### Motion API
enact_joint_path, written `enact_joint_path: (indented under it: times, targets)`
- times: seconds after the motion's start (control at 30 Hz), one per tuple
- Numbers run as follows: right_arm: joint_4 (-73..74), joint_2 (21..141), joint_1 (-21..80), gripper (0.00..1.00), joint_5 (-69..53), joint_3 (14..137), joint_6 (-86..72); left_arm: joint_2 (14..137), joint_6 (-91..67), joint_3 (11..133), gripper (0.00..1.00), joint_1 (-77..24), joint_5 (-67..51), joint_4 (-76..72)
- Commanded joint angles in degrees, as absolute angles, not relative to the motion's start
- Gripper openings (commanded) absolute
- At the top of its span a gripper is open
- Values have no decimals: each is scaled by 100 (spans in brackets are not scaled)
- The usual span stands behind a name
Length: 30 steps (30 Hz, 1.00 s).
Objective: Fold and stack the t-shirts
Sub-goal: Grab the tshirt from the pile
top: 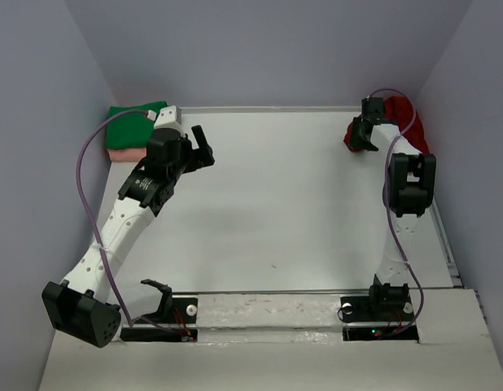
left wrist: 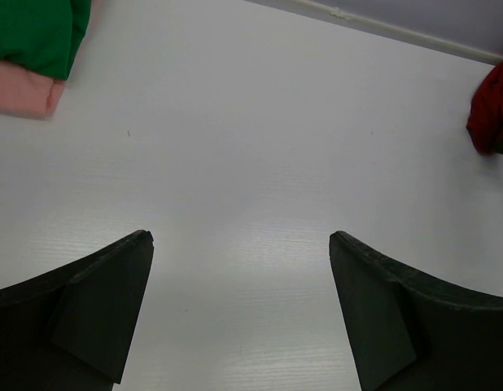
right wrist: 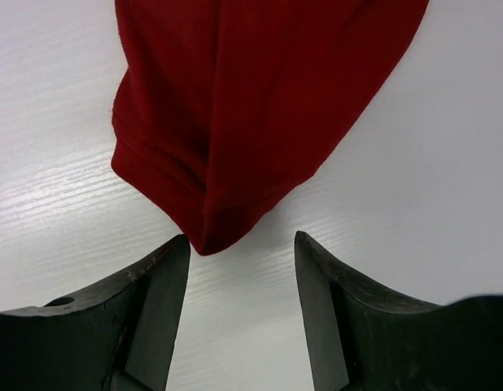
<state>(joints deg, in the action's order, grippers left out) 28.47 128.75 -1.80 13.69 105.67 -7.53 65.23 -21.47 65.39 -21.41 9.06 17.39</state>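
A: Where is the red shirt [right wrist: 251,106]?
B: Far right corner of the desk [top: 284,204], hem just at the right fingers [right wrist: 146,318], spread open. The left fingers [left wrist: 97,301] gape too, near the green shirt [top: 133,114] atop the pink shirt [top: 121,153].

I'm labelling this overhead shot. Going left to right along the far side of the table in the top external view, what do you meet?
green t-shirt → left gripper → red t-shirt
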Motion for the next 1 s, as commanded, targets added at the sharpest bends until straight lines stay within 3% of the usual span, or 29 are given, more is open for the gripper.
enact_joint_path:
  times: [0.0,0.3,0.4,0.67,0.83,0.97]
  targets:
    - [2698,13121,-211,59,1196,11065,-624,6583,-2057,6706,99,-2171,835,1564]
    - [2733,13333,-211,54,967,11548,-545,6688,-2074,6724,99,-2180,738,1512]
    - [2768,13333,-211,46,967,11593,-562,6750,-2074,6715,99,-2180,747,1529]
    - [2760,13219,-211,0,1019,11338,-624,6776,-2083,6680,99,-2180,747,1520]
    - [2733,13175,-211,4,1046,11268,-615,6733,-2083,6636,99,-2188,765,1538]
    - [2733,13166,-211,0,1020,11285,-624,6724,-2083,6618,99,-2189,791,1547]
